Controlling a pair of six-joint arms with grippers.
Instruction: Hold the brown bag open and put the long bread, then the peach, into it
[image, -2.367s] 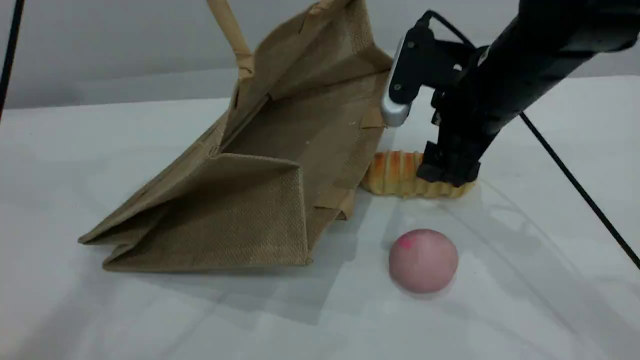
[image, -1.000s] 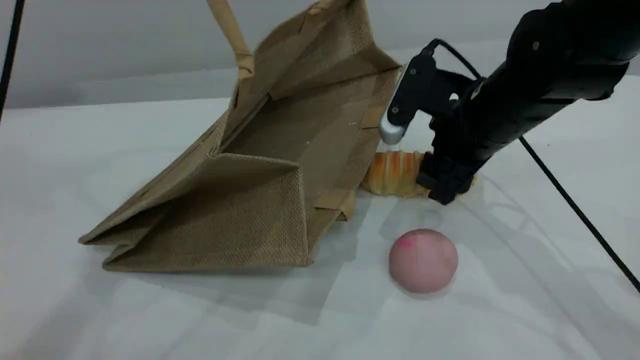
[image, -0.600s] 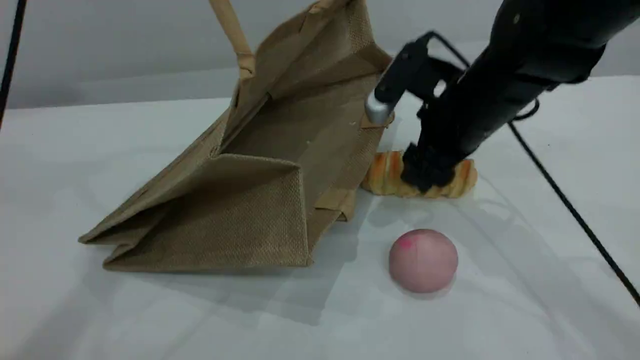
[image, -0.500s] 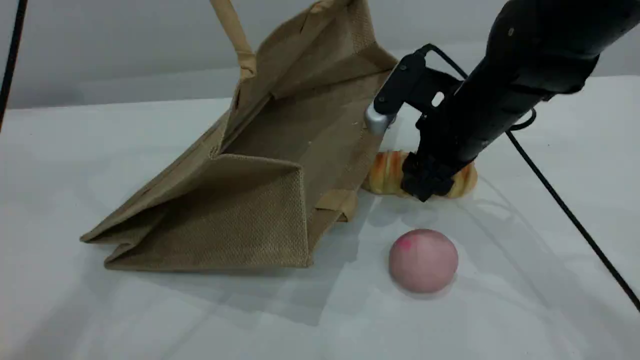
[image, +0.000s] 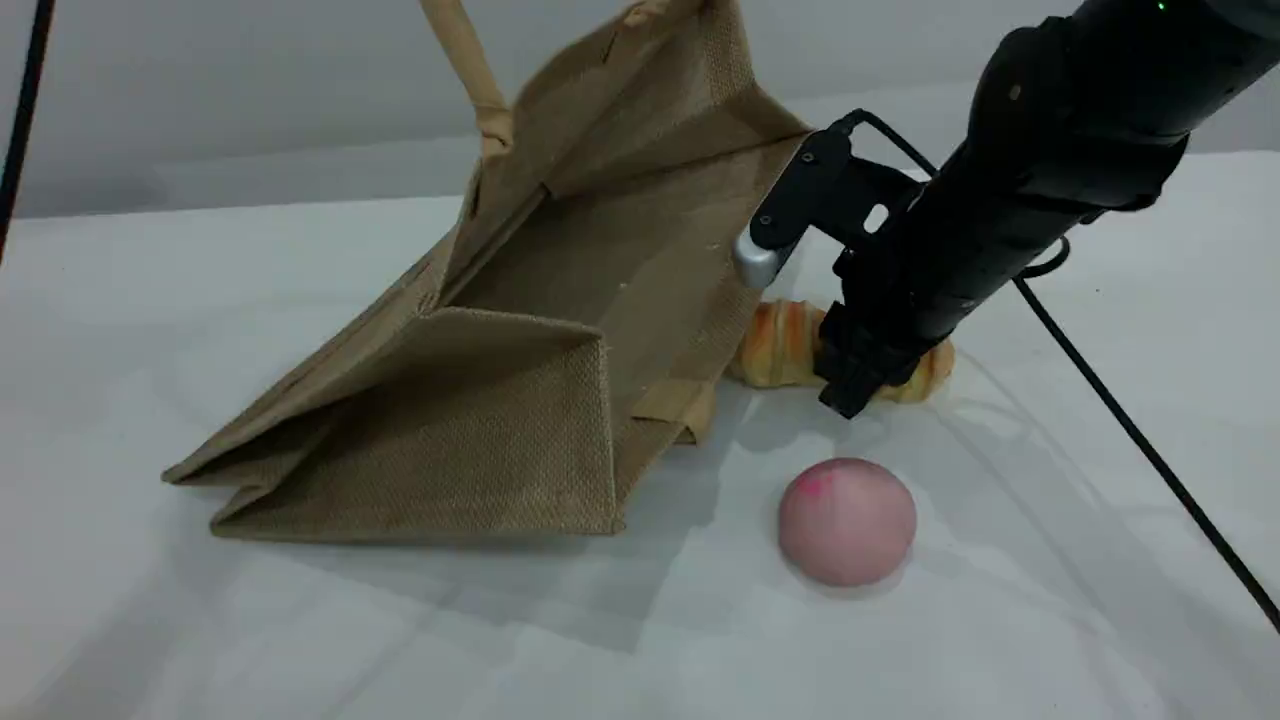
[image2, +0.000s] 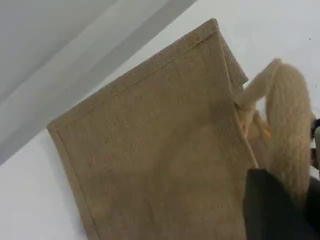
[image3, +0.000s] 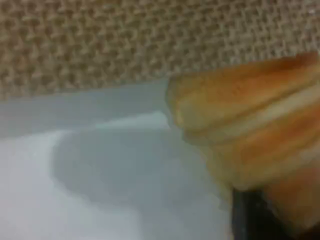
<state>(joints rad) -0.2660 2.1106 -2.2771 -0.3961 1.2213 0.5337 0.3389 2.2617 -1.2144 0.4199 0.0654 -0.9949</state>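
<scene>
The right tool (image: 858, 372) is down on the long bread (image: 775, 345), its dark fingers closed across the loaf's middle, so the grip is on the bread. In the right wrist view the bread's ridged orange end (image3: 255, 130) fills the right side, touching the dark fingertip (image3: 250, 217) at the bottom edge, with coarse weave just behind it. The loaf lies on the white bench (image: 1000, 560), just beside the mouth edge of the brown bag (image: 480, 420). The bag lies on its side with its mouth held up and open toward the right. The left tool (image2: 280, 210) is out of the scene view; its wrist view shows it closed on the bag's tan handle (image2: 290, 130), the strap running into its dark tip. The peach (image: 847, 520) sits on the bench in front of the bread, apart from it and from the bag
</scene>
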